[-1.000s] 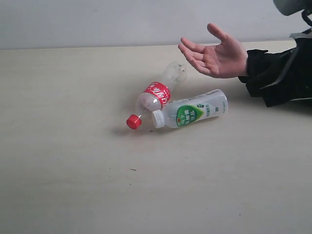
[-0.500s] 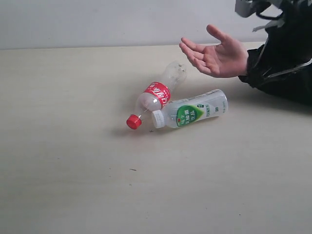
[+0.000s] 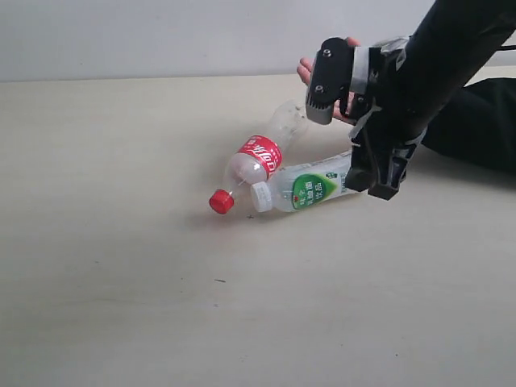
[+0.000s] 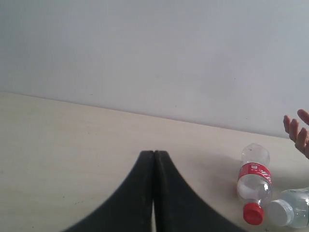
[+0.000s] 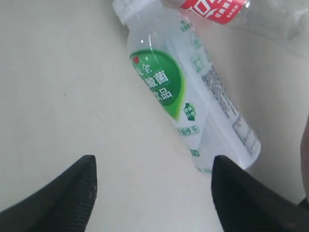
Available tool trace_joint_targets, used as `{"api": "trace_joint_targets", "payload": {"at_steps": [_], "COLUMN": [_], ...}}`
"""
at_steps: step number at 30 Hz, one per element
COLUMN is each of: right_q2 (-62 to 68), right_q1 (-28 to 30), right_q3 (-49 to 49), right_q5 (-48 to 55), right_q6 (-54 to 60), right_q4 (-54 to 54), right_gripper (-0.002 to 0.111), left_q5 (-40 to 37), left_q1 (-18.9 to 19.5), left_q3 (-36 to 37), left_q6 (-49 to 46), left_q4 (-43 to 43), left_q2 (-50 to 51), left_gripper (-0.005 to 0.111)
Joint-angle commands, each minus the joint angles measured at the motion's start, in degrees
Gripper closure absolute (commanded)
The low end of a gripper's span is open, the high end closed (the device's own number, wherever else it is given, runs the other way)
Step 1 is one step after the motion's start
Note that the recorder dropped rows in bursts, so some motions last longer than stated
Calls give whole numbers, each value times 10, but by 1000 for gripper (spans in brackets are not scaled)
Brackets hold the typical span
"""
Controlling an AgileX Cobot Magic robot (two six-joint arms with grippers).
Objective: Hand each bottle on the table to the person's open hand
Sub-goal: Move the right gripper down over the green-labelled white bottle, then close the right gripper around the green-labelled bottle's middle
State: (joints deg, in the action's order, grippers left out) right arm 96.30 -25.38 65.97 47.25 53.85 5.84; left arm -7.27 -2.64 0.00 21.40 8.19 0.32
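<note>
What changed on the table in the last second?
The right end effector swung in from the upper right and now hangs, wide open, over the green-label bottle without gripping it. That bottle, the red-label bottle and the hand stayed put.

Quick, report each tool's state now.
Left tool: shut, holding nothing.
Right tool: open above the green-white labelled bottle, gripping nothing.

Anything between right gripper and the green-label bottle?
No. Right wrist view shows only bare table between the open right gripper and the green-label bottle.
</note>
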Motion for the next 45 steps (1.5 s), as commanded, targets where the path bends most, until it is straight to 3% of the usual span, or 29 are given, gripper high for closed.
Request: {"api": "trace_joint_targets", "payload": {"at_steps": [1,17,22,35,45], "right_q2": [23,89,96,97,123], "right_q1": [-12,-12,-12,-12,-12], "right_q3": [4,4,4,4,4], "right_q5": [-30,-133,-157,-159,-175], "right_q6": [19,111,112,206,210], "right_q4": [-11,-54,-66,-75,-74], "right_gripper": [40,41,35,33,35], "left_q5": [2,2,2,2,2], "left_q1": [-2,-2,-2,-2,-2], "left_q3": [0,0,0,0,0], "left_q6": [0,0,0,0,0], "left_q4": [2,2,2,2,2], "left_q2": [-3,-3,-3,-3,-3], "left_gripper": [107,107,107,107,107]}}
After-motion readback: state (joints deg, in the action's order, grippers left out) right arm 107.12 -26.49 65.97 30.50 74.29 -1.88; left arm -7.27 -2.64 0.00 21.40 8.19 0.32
